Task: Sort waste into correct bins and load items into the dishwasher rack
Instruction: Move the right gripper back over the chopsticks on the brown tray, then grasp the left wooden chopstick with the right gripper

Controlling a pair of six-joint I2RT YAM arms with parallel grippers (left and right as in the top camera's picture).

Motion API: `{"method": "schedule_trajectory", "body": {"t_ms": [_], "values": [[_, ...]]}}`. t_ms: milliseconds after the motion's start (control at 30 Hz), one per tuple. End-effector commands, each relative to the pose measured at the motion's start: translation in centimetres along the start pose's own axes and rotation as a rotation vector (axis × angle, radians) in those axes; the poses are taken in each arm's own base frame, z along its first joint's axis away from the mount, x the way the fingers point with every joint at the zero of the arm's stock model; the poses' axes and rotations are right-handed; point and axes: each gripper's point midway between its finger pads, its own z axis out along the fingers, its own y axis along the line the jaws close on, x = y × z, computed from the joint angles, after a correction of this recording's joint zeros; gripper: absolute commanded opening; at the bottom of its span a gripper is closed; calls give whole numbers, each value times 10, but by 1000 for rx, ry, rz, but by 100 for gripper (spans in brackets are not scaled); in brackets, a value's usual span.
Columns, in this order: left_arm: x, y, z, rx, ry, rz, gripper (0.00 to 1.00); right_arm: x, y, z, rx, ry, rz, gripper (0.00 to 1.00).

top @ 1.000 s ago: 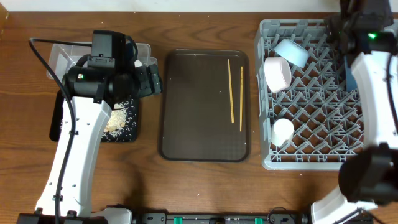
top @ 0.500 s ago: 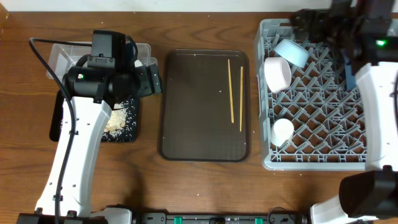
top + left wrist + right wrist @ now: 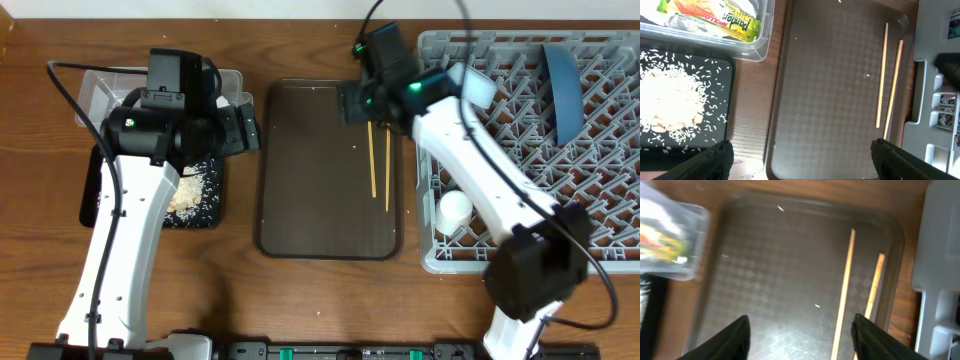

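Observation:
Two chopsticks (image 3: 380, 155) lie on the right side of the brown serving tray (image 3: 310, 180). My right gripper (image 3: 357, 103) is open and empty above the tray's far right corner; in the right wrist view the chopsticks (image 3: 845, 285) lie just inside its right finger (image 3: 802, 340). My left gripper (image 3: 243, 125) is open and empty, hovering (image 3: 802, 160) between the bins and the tray. The clear tub (image 3: 95, 85) holds the snack wrapper (image 3: 715, 15). Rice (image 3: 195, 190) lies on the black tray (image 3: 95, 195). The blue plate (image 3: 560, 90) stands in the rack (image 3: 520, 200). The pale blue bowl (image 3: 482, 88) peeks out beside my right arm.
A small white cup (image 3: 455, 210) sits at the rack's near left. The rack's grey wall (image 3: 935, 100) runs close along the serving tray's right edge. My right arm stretches across the rack's left part.
My right arm has swung left from the rack's far right corner to above the serving tray's far right corner. The blue plate now stands uncovered in the rack. The left arm has not moved.

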Motion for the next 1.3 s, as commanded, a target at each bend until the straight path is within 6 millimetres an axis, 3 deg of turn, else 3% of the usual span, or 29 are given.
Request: {"method": "schedule_trajectory", "body": {"t_ms": [0, 200, 467, 633, 767, 867, 1000, 1133, 1167, 1267], "values": [[-3, 3, 0, -14, -4, 5, 90, 19, -18, 34, 130, 54, 82, 57], [-3, 3, 0, -14, -4, 5, 90, 64, -30, 79, 179, 219, 92, 45], [-3, 3, 0, -14, -4, 5, 90, 104, -43, 104, 243, 353, 134, 26], [-3, 3, 0, -14, -4, 5, 90, 117, -44, 107, 244, 407, 178, 23], [-3, 3, 0, -14, -4, 5, 90, 123, -49, 105, 258, 435, 213, 26], [-3, 3, 0, -14, -4, 5, 90, 126, -48, 105, 255, 450, 214, 31], [-3, 3, 0, -14, -4, 6, 90, 129, -45, 104, 245, 462, 199, 47], [-3, 3, 0, -14, -4, 5, 90, 132, -44, 103, 243, 475, 201, 48], [-3, 3, 0, -14, -4, 5, 90, 132, -44, 102, 242, 478, 202, 46], [-3, 3, 0, -14, -4, 5, 90, 133, -45, 103, 244, 479, 202, 22]]}}
